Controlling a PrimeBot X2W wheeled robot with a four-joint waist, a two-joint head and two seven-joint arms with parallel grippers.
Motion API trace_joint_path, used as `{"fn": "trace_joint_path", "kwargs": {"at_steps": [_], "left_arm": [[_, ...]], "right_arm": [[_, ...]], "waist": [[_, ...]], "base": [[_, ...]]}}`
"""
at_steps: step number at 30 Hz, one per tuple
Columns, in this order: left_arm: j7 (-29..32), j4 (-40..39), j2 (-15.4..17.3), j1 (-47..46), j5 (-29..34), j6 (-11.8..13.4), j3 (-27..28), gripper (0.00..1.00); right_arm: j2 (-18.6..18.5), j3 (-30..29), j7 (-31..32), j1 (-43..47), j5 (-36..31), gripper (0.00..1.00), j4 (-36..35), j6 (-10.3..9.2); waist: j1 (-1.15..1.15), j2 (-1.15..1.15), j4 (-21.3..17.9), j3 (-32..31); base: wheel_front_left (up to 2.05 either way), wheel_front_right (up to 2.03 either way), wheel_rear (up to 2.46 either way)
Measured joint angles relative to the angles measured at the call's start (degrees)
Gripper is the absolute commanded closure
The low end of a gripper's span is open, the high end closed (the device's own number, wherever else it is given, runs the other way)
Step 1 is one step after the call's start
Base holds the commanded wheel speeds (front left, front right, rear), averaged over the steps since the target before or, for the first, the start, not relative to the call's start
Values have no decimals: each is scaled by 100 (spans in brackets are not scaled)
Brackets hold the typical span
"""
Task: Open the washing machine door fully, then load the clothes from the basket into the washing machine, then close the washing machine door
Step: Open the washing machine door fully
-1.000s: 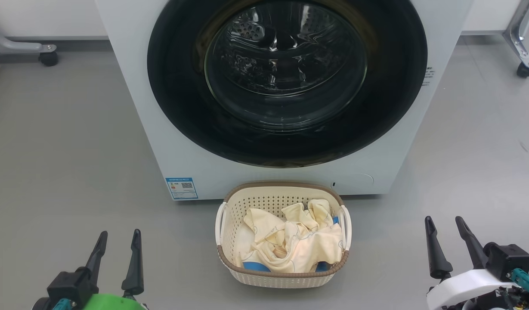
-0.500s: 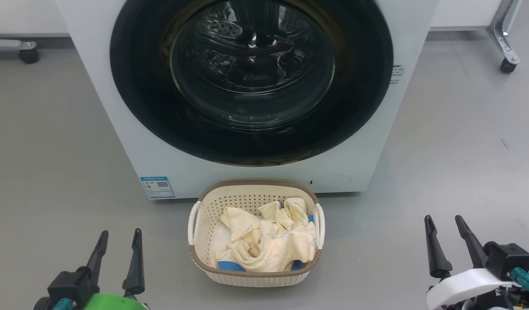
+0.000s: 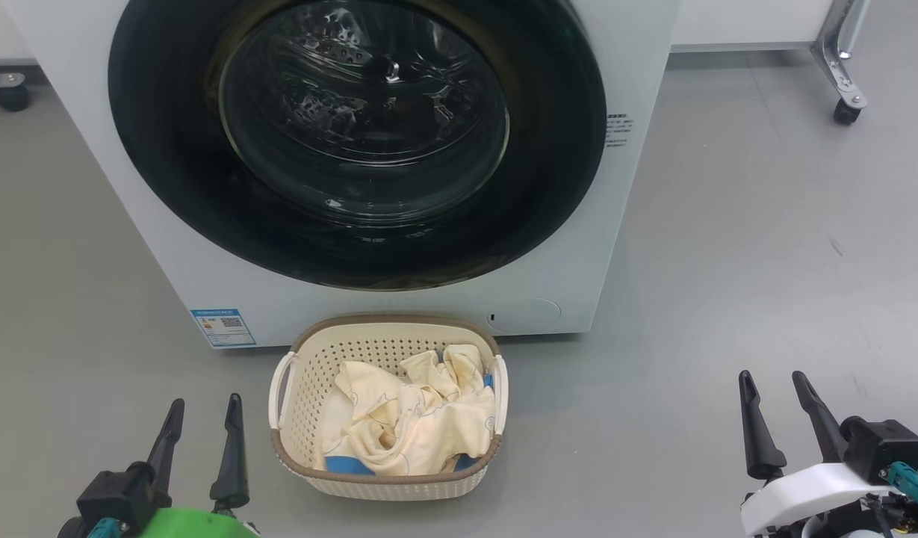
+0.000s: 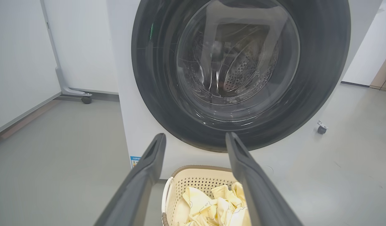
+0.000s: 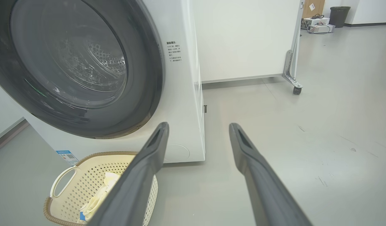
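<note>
The white washing machine (image 3: 630, 67) stands ahead with its round black-rimmed door (image 3: 358, 134) shut; the steel drum shows through the glass bowl. On the floor just before it sits the cream basket (image 3: 388, 482) holding cream-yellow clothes (image 3: 406, 418) with blue trim. My left gripper (image 3: 202, 407) is open at the lower left, just left of the basket. My right gripper (image 3: 772, 381) is open at the lower right, well off to the basket's right. Both hold nothing. The left wrist view faces the door (image 4: 240, 72) over the basket (image 4: 193, 177). The right wrist view has the machine (image 5: 183, 94) and basket (image 5: 67, 175) on its left.
Grey floor spreads all around. A wheeled frame leg (image 3: 839, 75) stands at the back right and a caster (image 3: 10, 93) at the back left. White panels (image 5: 243, 37) stand behind the machine. A blue label sticker (image 3: 221, 326) sits at the machine's lower left.
The whole head view has shifted: machine and basket now sit further left in it, so the camera turned. Both grippers keep their places in the view and stay open.
</note>
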Motion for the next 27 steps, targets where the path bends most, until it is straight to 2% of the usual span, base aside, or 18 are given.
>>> {"fn": "trace_joint_path", "kwargs": {"at_steps": [13, 27], "left_arm": [[0, 0, -7, 0, 0, 0, -7, 0], [0, 4, -23, 1, -7, 0, -11, 0]], "right_arm": [[11, 12, 0, -1, 1, 0, 2, 0], [40, -49, 0, -2, 3, 0, 0, 0]], "waist": [[0, 0, -8, -14], [0, 0, -12, -35]], "base": [[36, 36, -72], [6, 6, -12]]}}
